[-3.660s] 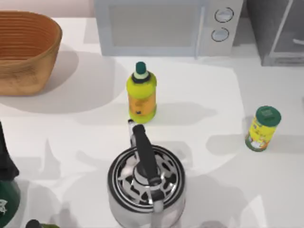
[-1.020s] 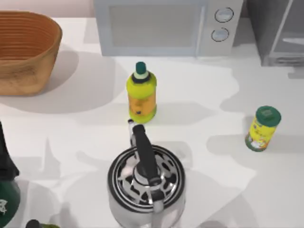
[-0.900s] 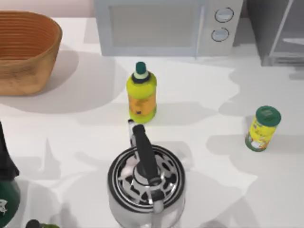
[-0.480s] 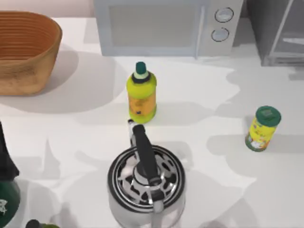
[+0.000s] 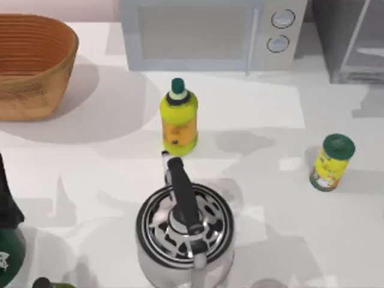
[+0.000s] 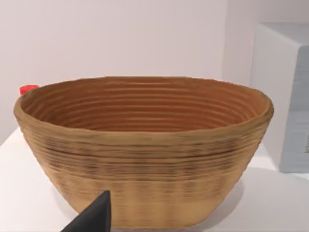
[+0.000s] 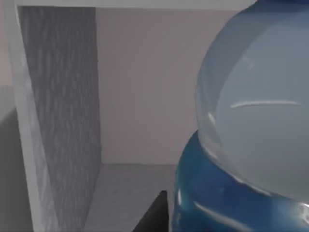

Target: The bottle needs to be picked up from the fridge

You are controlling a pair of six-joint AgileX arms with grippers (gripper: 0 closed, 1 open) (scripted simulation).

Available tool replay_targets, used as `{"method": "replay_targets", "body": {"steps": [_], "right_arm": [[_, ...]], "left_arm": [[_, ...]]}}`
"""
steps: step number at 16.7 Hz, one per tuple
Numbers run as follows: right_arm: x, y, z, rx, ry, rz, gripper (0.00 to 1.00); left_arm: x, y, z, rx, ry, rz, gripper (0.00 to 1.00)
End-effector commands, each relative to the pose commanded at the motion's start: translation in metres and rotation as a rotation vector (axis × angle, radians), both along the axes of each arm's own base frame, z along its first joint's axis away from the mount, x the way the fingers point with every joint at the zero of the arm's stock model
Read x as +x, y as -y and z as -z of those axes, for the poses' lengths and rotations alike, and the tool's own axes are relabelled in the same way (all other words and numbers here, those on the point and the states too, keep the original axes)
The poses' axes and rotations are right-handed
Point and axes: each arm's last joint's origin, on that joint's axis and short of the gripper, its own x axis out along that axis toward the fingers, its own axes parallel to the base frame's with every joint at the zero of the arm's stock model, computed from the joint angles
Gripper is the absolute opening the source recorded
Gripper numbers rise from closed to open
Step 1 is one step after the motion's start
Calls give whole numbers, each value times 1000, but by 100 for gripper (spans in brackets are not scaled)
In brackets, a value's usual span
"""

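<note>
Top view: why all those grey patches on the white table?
Top view: soft overlapping shadows spread across the table, beside the kettle, yellow-green bottle and canister. Right wrist view: the bottle carries pale glare streaks.

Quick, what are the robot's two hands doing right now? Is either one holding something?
Left gripper: by the basket; cannot be told.
Right gripper: inside the fridge, right up against the bottle; whether it grips it cannot be told.

Pale bluish-clear bottle (image 7: 256,96) w/ blue part, inside grey fridge (image 7: 58,121) compartment.
</note>
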Motion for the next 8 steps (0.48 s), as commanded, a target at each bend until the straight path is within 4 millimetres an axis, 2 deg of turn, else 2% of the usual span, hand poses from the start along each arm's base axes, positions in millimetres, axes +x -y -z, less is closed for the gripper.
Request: {"method": "replay_targets", "body": {"steps": [2, 4, 8], "right_arm": [[-37, -12, -11, 2, 0, 1, 0], [-75, -22, -13, 6, -4, 1, 0], [-142, -37, 8, 16, -2, 0, 0]], "left_arm": [[0, 0, 0, 0, 0, 0, 100], [0, 0, 0, 0, 0, 0, 100], [0, 0, 0, 0, 0, 0, 100]]}}
